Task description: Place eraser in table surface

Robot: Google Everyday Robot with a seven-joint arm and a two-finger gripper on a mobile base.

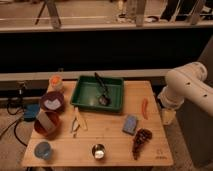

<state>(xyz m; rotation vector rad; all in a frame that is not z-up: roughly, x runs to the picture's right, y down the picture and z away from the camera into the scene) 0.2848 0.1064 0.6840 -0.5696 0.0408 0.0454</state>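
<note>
Well, gripper [168, 116]: it is hanging below the white arm [186, 84], just off the table's edge; whether it is open or closed I cannot tell.
eraser [46, 120]: it is standing tilted inside the red bowl [42, 132], on the far side of the table from the gripper and well apart from it.
table surface [111, 136]: it is lying just beside the gripper and carrying all the things below.
red-orange strip [145, 108]: it is lying on the wood, nearest to the gripper.
blue-grey pad [131, 124]: it is lying flat, near the gripper, between it and the eraser's bowl.
dark cluster [142, 139]: it is lying near the gripper, just beside the pad.
green tray [118, 95]: it is sitting beyond the strip from the gripper, with a dark utensil [102, 89] lying in it.
metal cup [98, 151]: it is standing apart from the gripper, past the dark cluster.
maroon bowl [52, 95]: it is sitting just beside the red bowl, holding something pale.
blue cup [43, 149]: it is standing at the corner farthest from the gripper.
</note>
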